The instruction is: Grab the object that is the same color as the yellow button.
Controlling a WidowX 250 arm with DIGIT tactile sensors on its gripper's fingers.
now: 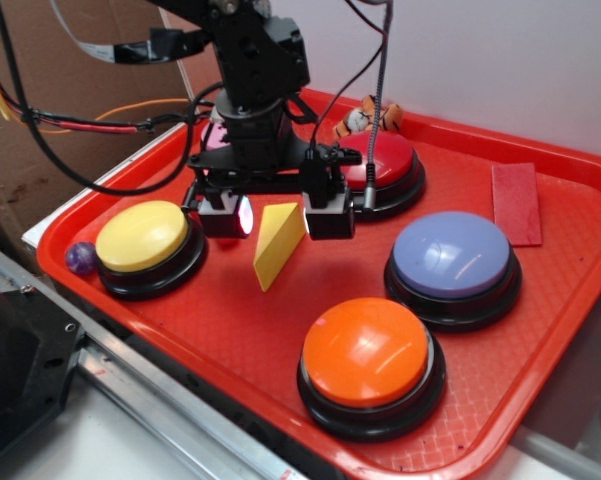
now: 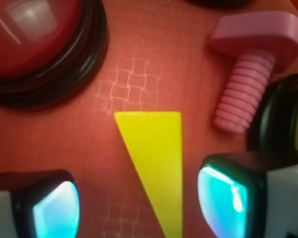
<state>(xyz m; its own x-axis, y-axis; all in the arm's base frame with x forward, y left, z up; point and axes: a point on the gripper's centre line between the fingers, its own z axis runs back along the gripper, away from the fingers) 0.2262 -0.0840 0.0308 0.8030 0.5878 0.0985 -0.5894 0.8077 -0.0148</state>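
Five buttons [image 1: 450, 255], one yellow wedge [image 1: 278, 240], one pink screw [image 2: 253, 69].

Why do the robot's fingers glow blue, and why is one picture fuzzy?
Wrist view: the pads glow cyan and look blurred, being close to the lens; the wedge is sharper. Exterior view: glare spots shine on the orange button.

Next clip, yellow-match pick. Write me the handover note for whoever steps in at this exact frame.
Hand: open, low over the tray, fingers either side of the yellow wedge; contact not visible.
Wedge: mid-tray, between the yellow button and the red button, pink screw toy lying just beyond it.
Done: approach and straddle.
Left: close on the wedge, then lift. Nothing grasped yet.
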